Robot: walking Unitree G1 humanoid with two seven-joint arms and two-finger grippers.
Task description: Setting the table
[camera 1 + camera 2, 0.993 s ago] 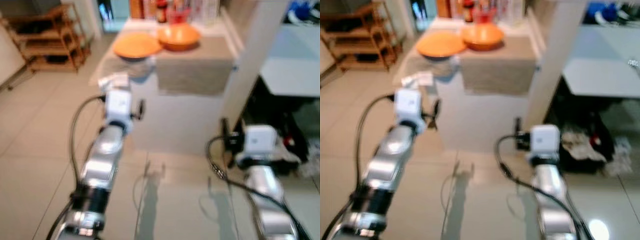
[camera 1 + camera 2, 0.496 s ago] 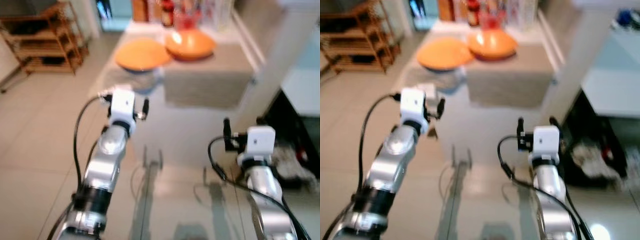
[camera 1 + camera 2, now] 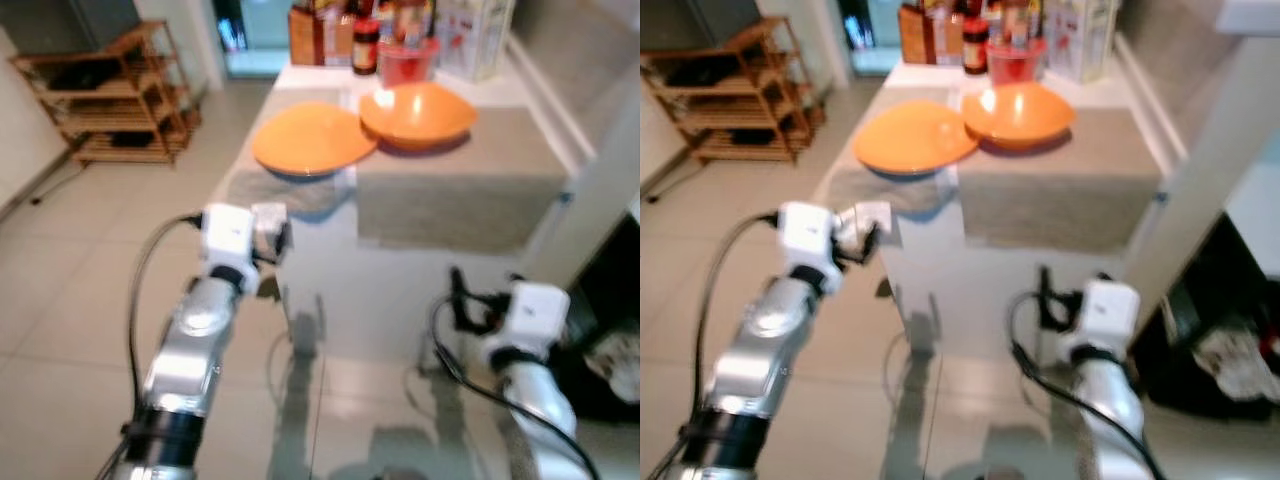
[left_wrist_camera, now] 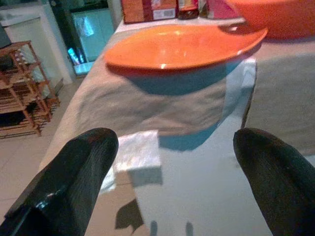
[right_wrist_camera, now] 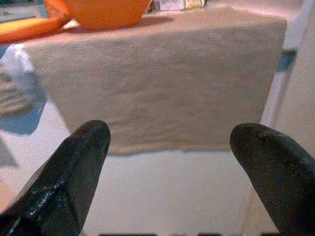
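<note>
Left hand (image 4: 172, 162), open, faces orange plate (image 4: 182, 45) ahead.

Pale glossy floor tiles (image 3: 70, 290) spread across the near and left side, catching soft reflections. A wooden slatted shelf rack (image 3: 120, 95) stands at the far left against a light wall (image 3: 22, 130). A white counter (image 3: 970, 275) runs away ahead, a grey wall (image 3: 590, 50) at its right, with bright light at the far end.
</note>
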